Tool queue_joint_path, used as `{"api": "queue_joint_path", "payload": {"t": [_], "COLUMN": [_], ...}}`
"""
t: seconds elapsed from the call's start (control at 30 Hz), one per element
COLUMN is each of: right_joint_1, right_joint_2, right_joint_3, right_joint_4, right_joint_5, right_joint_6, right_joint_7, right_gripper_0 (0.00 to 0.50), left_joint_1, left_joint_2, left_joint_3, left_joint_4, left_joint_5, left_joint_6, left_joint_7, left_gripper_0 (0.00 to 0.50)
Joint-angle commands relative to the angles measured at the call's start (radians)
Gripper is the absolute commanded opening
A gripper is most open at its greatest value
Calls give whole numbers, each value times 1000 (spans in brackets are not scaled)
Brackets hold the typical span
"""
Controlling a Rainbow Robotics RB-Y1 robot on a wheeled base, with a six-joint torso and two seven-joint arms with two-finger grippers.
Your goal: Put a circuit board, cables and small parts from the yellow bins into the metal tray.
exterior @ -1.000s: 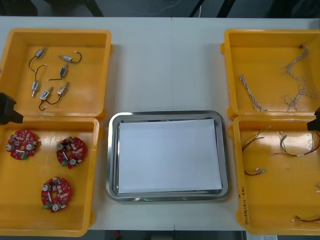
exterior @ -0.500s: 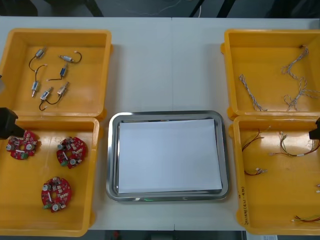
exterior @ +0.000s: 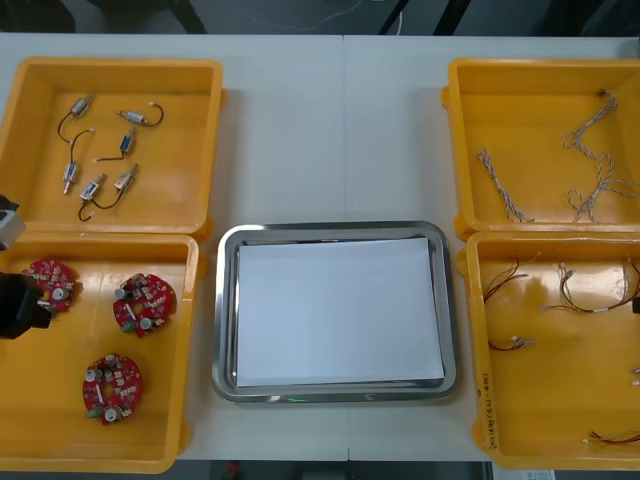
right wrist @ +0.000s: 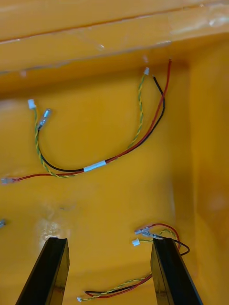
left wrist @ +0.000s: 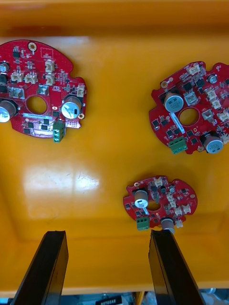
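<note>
A: Light counter (exterior: pixel 330 130), four yellow bins. Where's the tray?

B: Metal tray (exterior: pixel 225 300) sits centre, near side, between the bins. White inside.

A: Boards?

B: Three round red circuit boards (exterior: pixel 143 303) lie flat in the near-left bin (exterior: pixel 150 430), all apart from each other. The far-left board (exterior: pixel 50 283) is close to the bin's left wall. The nearest board (exterior: pixel 111 386) lies below the other two.

A: Parts and cables?

B: Small metal parts (exterior: pixel 80 104) with short dark leads are scattered in the far-left bin (exterior: pixel 120 64). Pale twisted cables (exterior: pixel 498 182) are in the far-right bin (exterior: pixel 530 100). Red and yellow cables (exterior: pixel 590 308) are in the near-right bin (exterior: pixel 560 400), mostly on its far half.

A: Hands?

B: Left hand (left wrist: pixel 107 236) is over the near-left bin at its left edge. In the front view it sits just beside the far-left board. It's released: fingers spread, nothing between them. From its wrist, all three boards lie ahead on the bin floor, one just beyond a fingertip. Can't tell any contact.

A: Right?

B: Right hand (right wrist: pixel 109 240) is over the near-right bin, at the right edge of the front view. Also released, fingers apart and gripping nothing. A long tagged cable (right wrist: pixel 94 166) curves ahead of it. A short cable (right wrist: pixel 160 231) lies just beside one finger.
</note>
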Motion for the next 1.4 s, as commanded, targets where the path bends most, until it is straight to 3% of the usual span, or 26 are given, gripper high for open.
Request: {"api": "queue_joint_path", "payload": {"t": [0.03,0.37,0.57,0.83,1.13,1.4], "right_joint_1": [66,92,106,144,160,178], "right_joint_2": [27,79,122,145,145,145], "right_joint_3": [-67,-68,-68,-44,-15,22], "right_joint_4": [-32,-32,-32,8,77,145], "right_joint_5": [-6,46,89,126,131,143], "right_joint_6": [-50,-67,-67,-114,-159,-242], "right_joint_7": [-57,-258,-398,-586,-685,-691], "right_gripper_0": [500,500,500,500,500,500], "left_joint_1": [105,237,277,291,320,363], "left_joint_2": [46,37,37,35,31,22], "left_joint_3": [-8,-18,-80,-157,-215,-226], "left_joint_4": [-54,-83,-83,-82,-77,-74], "left_joint_5": [-14,-25,-104,-190,-248,-265], "left_joint_6": [-98,-279,-385,-421,-491,-539], "left_joint_7": [-84,-107,-113,-96,-72,-70], "left_gripper_0": [500,500,500,500,500,500]}}
